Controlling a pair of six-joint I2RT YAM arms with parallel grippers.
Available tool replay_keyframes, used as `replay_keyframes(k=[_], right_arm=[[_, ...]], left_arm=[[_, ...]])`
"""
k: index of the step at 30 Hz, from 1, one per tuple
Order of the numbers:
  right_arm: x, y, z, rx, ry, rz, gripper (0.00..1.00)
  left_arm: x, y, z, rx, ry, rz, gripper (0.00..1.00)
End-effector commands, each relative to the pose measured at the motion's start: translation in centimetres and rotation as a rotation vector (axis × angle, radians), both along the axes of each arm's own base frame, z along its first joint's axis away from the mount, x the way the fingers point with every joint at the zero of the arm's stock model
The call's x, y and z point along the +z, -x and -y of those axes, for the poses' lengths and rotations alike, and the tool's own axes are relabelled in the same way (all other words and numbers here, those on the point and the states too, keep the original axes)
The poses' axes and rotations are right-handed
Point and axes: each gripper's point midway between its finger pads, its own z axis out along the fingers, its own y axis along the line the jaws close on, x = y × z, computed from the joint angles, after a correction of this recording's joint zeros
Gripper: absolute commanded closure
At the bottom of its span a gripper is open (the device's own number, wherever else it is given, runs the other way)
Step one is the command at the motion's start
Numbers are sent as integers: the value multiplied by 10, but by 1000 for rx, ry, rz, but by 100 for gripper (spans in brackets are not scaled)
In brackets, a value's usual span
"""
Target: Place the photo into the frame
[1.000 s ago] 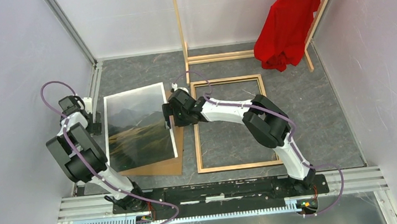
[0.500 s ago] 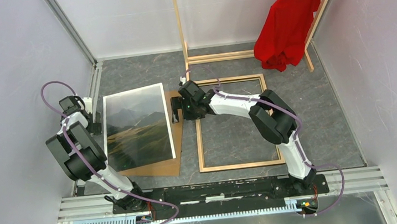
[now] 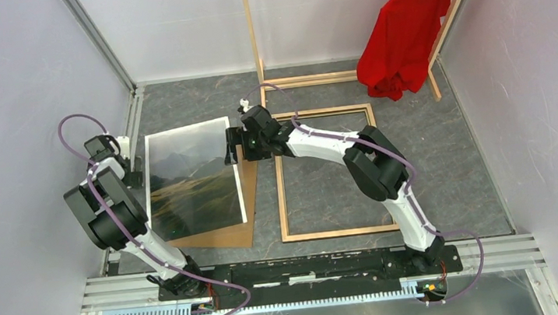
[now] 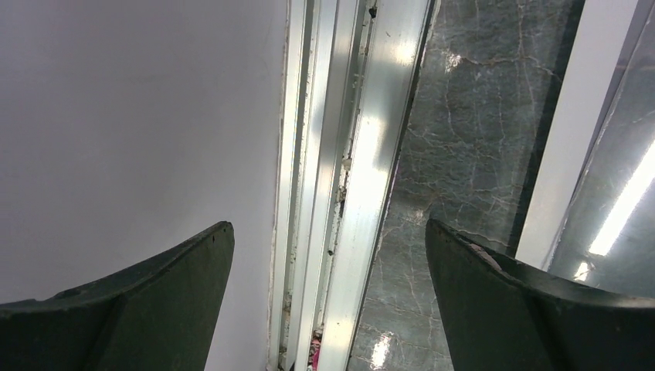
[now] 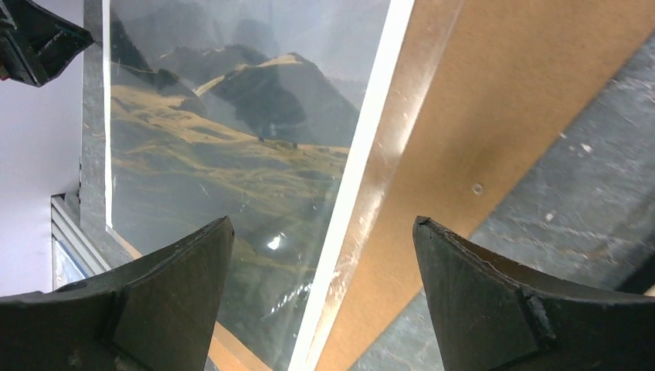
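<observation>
The photo (image 3: pixel 193 178) lay face up on the board (image 3: pixel 226 237), just left of the frame (image 3: pixel 339 233), its long axis running away from my bases, parallel to the frame's. My right gripper (image 5: pixel 322 220) hung over its right edge near the far corner, jaws apart, the white border between them. My left gripper (image 4: pixel 328 226), also apart, sat by the left edge. The right was nearer the frame.

Left arm (image 3: pixel 113 214) folded, jaws wide; right arm (image 3: pixel 321 144) extended left, jaws wide.
</observation>
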Motion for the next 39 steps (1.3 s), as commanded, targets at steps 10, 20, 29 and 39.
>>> replay_keyframes(k=[10, 20, 29, 39], right_arm=[[9, -95, -10, -121, -56, 183, 4], [-15, -123, -14, -139, -60, 218, 4], [-21, -149, -15, -158, -74, 304, 4], [-35, -160, -26, -172, -169, 286, 4]], left_arm=[[-40, 15, 16, 3, 83, -42, 0], [-46, 13, 29, -33, 110, -40, 0], [-53, 9, 38, -65, 93, -68, 0], [-58, 6, 47, -89, 87, -84, 1]])
